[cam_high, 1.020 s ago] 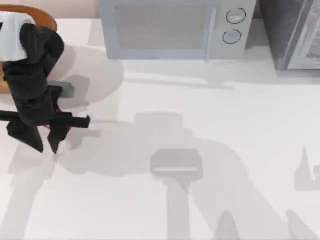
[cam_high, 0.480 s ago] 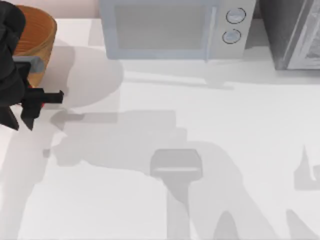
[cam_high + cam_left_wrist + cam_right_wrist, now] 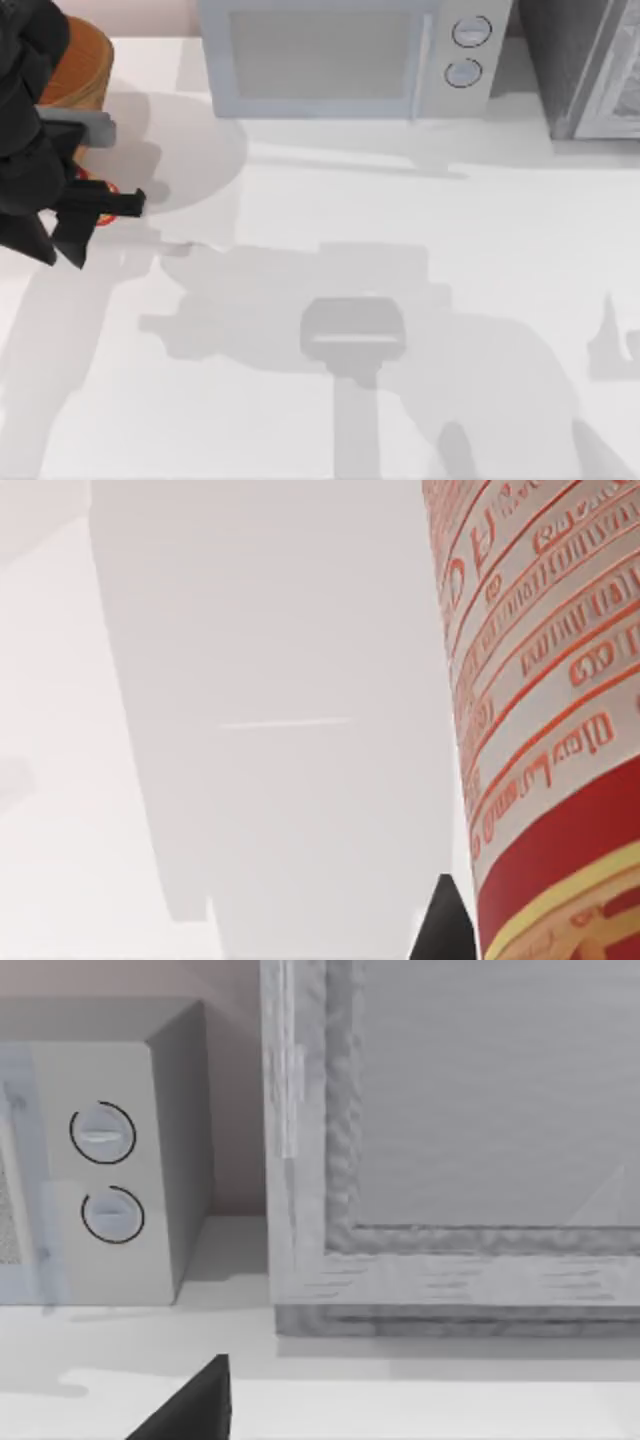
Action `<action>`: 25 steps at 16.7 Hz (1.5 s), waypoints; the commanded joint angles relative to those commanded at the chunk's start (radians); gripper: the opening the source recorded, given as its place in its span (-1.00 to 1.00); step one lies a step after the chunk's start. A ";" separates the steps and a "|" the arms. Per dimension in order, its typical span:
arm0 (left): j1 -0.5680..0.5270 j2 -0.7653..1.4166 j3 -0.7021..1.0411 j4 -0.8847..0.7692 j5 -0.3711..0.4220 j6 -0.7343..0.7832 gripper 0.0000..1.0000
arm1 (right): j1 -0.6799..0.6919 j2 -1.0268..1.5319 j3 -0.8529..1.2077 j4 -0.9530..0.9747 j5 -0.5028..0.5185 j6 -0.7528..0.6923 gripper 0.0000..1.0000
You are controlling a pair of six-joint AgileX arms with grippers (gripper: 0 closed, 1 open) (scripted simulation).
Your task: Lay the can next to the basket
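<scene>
My left end effector is at the far left of the white table, just in front of the big round woven wicker basket w/ the orange-brown side, which sits in the table's far left corner, partly hidden by the black arm. It's clenched on the small red and orange soda can: from the top view I only get a sliver of red poking out beside the black fingers, but the left wrist cam has the can right up close, white band w/ orange lettering, red and yellow stripe lower down, one dark fingertip next to it. Can't tell if the can is touching the table or the basket yet.

Right end effector: just a dark tip in the right wrist cam, can't tell its state. That cam faces the grey microwave w/ two round knobs and a grey cabinet-like box beside it, both along the back edge of the table.
</scene>
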 joint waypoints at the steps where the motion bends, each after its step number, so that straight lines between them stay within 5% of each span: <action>1: 0.001 0.008 0.005 0.001 -0.003 -0.009 -1.00 | 0.000 0.000 0.000 0.000 0.000 0.000 1.00; 12: 0.081 0.118 -0.002 0.140 -0.051 -0.075 -1.00 | 0.000 0.000 0.000 0.000 0.000 0.000 1.00; 25: 0.081 0.118 -0.002 0.140 -0.051 -0.075 0.96 | 0.000 0.000 0.000 0.000 0.000 0.000 1.00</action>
